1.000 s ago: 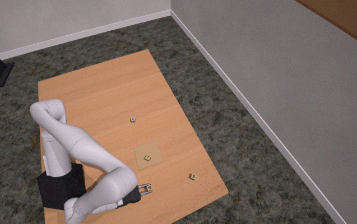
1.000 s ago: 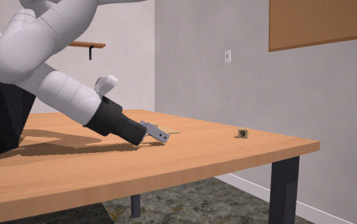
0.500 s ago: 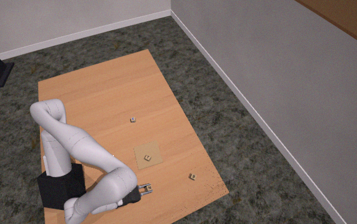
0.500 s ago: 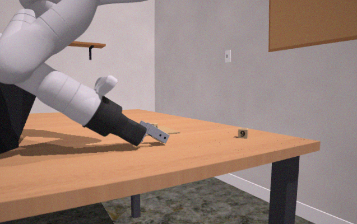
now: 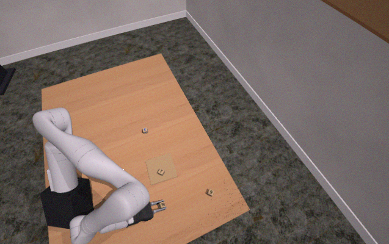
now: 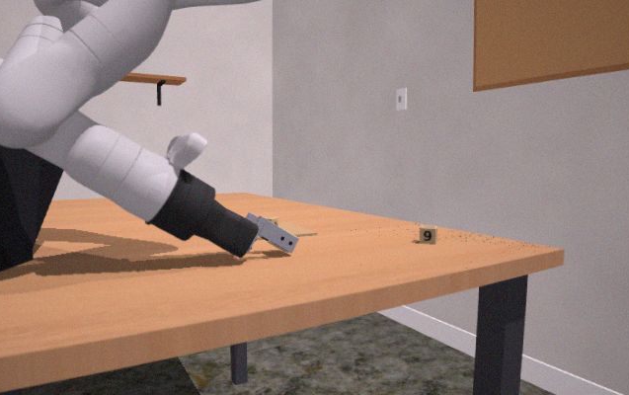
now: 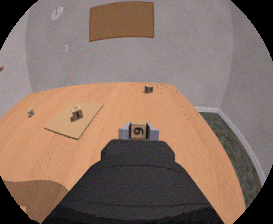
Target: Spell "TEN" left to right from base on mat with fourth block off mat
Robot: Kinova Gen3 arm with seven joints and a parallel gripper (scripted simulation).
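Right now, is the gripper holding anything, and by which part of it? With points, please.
Yes: the gripper (image 5: 163,204) (image 6: 291,243) (image 7: 138,128) holds the N block (image 5: 162,205) (image 7: 138,131) by two opposite side faces.

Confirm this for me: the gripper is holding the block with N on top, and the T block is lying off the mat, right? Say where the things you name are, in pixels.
Not quite: the T block (image 5: 160,172) (image 6: 274,220) (image 7: 76,115) lies on the mat (image 5: 169,163) (image 6: 303,231) (image 7: 62,126), as the top view shows. The gripper (image 5: 162,205) (image 6: 293,246) (image 7: 138,128) does hold the N block (image 5: 162,205) (image 7: 138,131).

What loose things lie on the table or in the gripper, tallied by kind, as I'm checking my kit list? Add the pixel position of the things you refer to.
Light wooden letter or number cubes (image 5: 145,130) (image 5: 160,172) (image 5: 210,192) (image 5: 162,205) (image 6: 428,235) (image 7: 31,113) (image 7: 76,114) (image 7: 148,89) (image 7: 138,131): 4
Flat square tan mat (image 5: 154,164) (image 6: 299,229) (image 7: 87,118): 1
Total: 5
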